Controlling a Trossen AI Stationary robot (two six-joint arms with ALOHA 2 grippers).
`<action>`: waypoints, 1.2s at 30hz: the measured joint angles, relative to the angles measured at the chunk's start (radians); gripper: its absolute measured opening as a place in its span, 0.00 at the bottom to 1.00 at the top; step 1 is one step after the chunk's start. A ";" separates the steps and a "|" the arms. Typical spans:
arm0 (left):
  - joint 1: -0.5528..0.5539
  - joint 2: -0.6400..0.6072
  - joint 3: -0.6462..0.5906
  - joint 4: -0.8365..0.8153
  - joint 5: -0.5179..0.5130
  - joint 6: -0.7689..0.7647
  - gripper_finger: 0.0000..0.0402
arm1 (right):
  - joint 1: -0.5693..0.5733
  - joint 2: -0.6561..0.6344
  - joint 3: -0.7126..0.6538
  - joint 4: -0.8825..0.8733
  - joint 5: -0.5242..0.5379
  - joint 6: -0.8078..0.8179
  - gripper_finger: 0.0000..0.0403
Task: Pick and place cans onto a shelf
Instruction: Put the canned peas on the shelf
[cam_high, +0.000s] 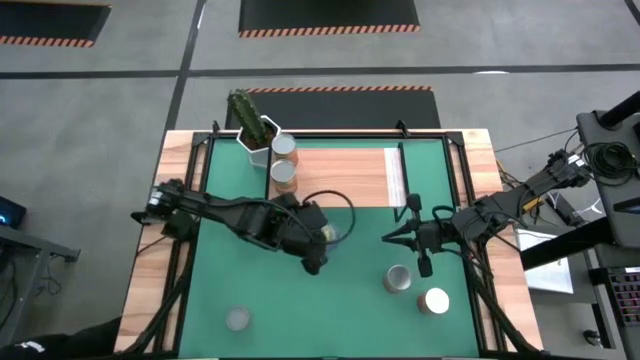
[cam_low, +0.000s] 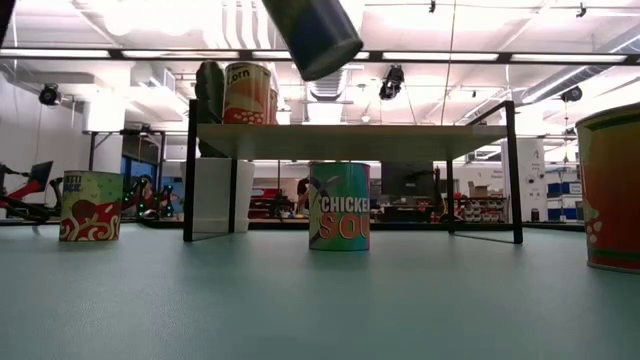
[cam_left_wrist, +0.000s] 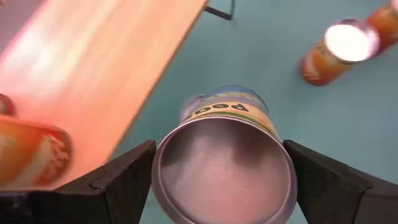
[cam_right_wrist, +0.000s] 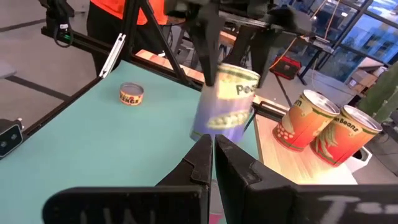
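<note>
Two cans (cam_high: 284, 160) already stood on the shelf (cam_high: 340, 172) beside the cactus pot (cam_high: 256, 138), and a third, a blue-labelled can (cam_left_wrist: 225, 158), was up in the air, pinched across its body by the left gripper (cam_left_wrist: 222, 177), whose fingers (cam_left_wrist: 118, 180) were spread wide around it, off the green mat (cam_high: 300, 290) just short of the shelf's near edge. From where I stood, the worry was the height: carried in too low, the can's bottom rim could catch the plank's edge and twist out of the hold. Brought down too near the two orange cans, it might knock one over, or shove it against the pot. The right gripper (cam_right_wrist: 212, 163) waited over the mat to the right with its fingers pressed together, holding nothing, and well clear of the left arm. Five more cans (cam_high: 399, 278) stood on the mat.
</note>
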 joint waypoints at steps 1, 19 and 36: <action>0.002 0.020 0.029 -0.021 -0.013 0.011 0.77 | 0.000 0.000 -0.001 0.000 0.000 0.000 0.02; 0.103 0.196 0.260 -0.091 -0.066 0.224 0.77 | 0.000 0.001 -0.001 -0.014 0.000 0.002 0.02; 0.259 0.193 0.256 -0.112 -0.080 0.311 0.77 | 0.000 0.001 -0.002 -0.018 0.003 0.002 0.02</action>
